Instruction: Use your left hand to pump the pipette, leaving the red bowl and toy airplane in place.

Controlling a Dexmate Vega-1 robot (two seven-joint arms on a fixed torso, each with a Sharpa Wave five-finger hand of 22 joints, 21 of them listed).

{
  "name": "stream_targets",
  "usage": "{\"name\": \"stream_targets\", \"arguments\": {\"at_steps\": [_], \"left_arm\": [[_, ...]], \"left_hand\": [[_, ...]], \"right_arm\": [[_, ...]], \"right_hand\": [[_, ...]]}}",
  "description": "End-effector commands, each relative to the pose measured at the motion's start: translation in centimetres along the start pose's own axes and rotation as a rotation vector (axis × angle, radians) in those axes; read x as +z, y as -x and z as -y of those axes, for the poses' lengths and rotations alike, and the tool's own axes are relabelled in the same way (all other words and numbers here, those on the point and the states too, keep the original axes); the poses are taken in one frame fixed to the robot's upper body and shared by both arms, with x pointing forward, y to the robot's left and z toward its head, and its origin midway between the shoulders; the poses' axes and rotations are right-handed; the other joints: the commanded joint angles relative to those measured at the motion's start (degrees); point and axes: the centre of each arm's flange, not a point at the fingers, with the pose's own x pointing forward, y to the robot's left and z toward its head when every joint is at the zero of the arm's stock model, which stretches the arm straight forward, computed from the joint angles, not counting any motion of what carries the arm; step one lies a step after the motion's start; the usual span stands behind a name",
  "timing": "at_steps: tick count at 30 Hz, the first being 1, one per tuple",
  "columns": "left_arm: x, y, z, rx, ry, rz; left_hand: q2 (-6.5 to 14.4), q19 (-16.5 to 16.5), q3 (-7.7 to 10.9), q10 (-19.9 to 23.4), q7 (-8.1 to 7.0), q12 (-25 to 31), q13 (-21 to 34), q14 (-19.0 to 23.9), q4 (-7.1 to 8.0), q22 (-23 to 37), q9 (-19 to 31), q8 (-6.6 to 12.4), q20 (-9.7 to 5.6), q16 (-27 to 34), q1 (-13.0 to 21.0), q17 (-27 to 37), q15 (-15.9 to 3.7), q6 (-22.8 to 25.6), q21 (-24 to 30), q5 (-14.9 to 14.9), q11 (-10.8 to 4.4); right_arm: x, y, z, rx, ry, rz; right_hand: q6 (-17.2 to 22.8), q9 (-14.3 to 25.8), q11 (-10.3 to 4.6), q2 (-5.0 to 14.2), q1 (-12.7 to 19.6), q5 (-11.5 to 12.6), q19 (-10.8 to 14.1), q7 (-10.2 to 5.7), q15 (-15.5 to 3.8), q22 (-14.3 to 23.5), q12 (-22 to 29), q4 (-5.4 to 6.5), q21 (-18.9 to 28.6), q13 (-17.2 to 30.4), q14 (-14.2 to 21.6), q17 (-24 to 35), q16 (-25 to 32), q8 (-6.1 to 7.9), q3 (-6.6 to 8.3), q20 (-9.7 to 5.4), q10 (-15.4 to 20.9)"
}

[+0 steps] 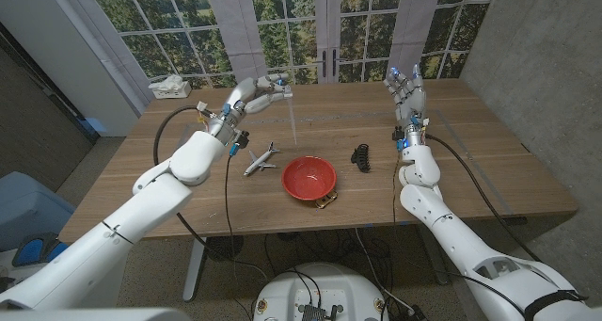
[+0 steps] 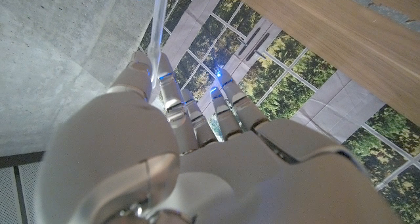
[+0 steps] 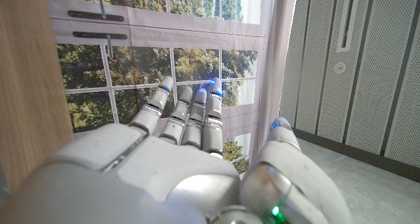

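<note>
Currently the left robot hand (image 1: pixel 252 96) is holding the clear pipette (image 1: pixel 293 123) raised above the tabletop (image 1: pixel 470 161), its stem hanging behind the red bowl (image 1: pixel 308 177) and toy airplane (image 1: pixel 261 159). A loosening grip while pumping could be dropping it onto either one. The right robot hand (image 1: pixel 407 93) is waiting open, fingers apart. The bulb is staying hidden inside the fingers, and the thin stem is blending into the wood.

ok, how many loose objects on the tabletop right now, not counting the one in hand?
5: toy airplane left of center, red bowl beside it, black hair clip right of the bowl, small gold-coloured object at the bowl's front edge, tissue box at the back left. The left hand holds the pipette above the table.
</note>
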Motion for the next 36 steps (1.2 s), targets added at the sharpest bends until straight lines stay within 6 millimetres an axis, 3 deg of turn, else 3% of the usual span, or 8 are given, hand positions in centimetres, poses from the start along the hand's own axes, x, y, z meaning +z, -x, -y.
{"name": "stream_targets", "arguments": {"at_steps": [1, 2, 6, 36], "left_arm": [[-1.4, 0.4, -0.2, 0.086, 0.06, -0.005], [-1.5, 0.4, -0.3, 0.093, 0.063, -0.007], [-1.8, 0.6, -0.3, 0.111, 0.072, -0.017], [-4.3, 0.5, 1.0, 0.301, 0.179, -0.062]], "left_hand": [[-0.14, -0.02, -0.26, -0.27, -0.29, 0.12, 0.03, 0.03, -0.11, 0.07, 0.01, -0.25, 0.49, 0.3, -0.47, 0.18, -5.81, -0.23, 0.21, -0.15, -0.1], [-0.14, -0.01, -0.27, -0.3, -0.33, 0.11, 0.03, 0.03, -0.12, 0.07, -0.01, -0.25, 0.5, 0.3, -0.47, 0.18, -5.84, -0.23, 0.21, -0.15, -0.1], [-0.13, -0.03, -0.28, -0.33, -0.38, 0.11, 0.03, 0.07, -0.15, 0.07, -0.1, -0.21, 0.53, 0.31, -0.5, 0.17, -5.88, -0.18, 0.21, -0.15, -0.1], [0.13, -0.04, -0.27, -0.45, -1.26, 0.19, 0.02, 0.23, -0.4, 0.07, -0.79, -0.41, 0.72, 0.31, -0.53, 0.15, -5.85, -1.32, 0.2, -0.12, -0.06]], "right_arm": [[0.3, -1.2, -0.1, 0.041, 0.071, -0.046], [0.4, -1.3, 0.0, 0.045, 0.081, -0.055], [0.6, -1.7, 0.2, 0.056, 0.12, -0.07], [1.3, -2.1, 0.7, 0.145, 0.271, -0.159]], "right_hand": [[-0.26, 0.24, -0.07, 0.02, -0.27, 0.26, 0.17, -0.43, 0.14, 0.13, 0.3, -0.39, -0.24, 0.08, -0.27, 0.07, -0.32, -0.27, 0.04, 0.27, -0.39], [-0.55, 0.18, 0.01, 0.02, -0.32, 0.26, 0.38, -0.51, 0.21, 0.13, 0.28, -0.46, -0.16, 0.08, -0.45, 0.09, -0.41, -0.45, 0.07, 1.46, -0.47], [-1.2, 0.13, -0.02, 0.04, -0.36, 0.27, 0.53, -0.52, 0.51, 0.13, 0.12, -0.55, -0.11, 0.09, -0.81, 0.11, -0.58, -0.79, 0.13, 2.33, -0.89], [-1.7, 0.05, 0.35, 0.12, -0.45, 0.31, 0.19, -0.61, 0.99, 0.13, 0.05, -0.88, -0.26, 0.11, -0.87, 0.2, -0.72, -1.16, 0.4, 1.48, -1.24]]}}
